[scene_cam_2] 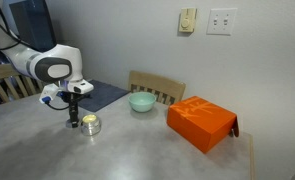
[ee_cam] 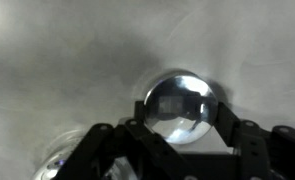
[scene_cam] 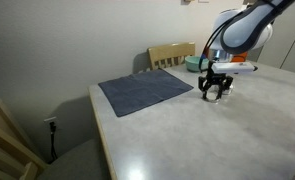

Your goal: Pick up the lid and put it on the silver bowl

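The lid (ee_cam: 177, 103), small, round and silvery, lies flat on the grey table between my gripper's (ee_cam: 179, 112) two black fingers (ee_cam: 227, 115), which press on its left and right edges. In an exterior view my gripper (scene_cam_2: 73, 121) points straight down at the table, just left of the silver bowl (scene_cam_2: 90, 125). A shiny rim (ee_cam: 59, 160), probably the silver bowl, shows at the lower left of the wrist view. In an exterior view the gripper (scene_cam: 215, 92) hides the lid.
A light teal bowl (scene_cam_2: 141, 102) stands behind, near a wooden chair (scene_cam_2: 159, 86). An orange box (scene_cam_2: 200, 122) sits toward the table's far side. A blue-grey cloth (scene_cam: 145, 92) lies flat on the table (scene_cam: 217, 140) near the gripper.
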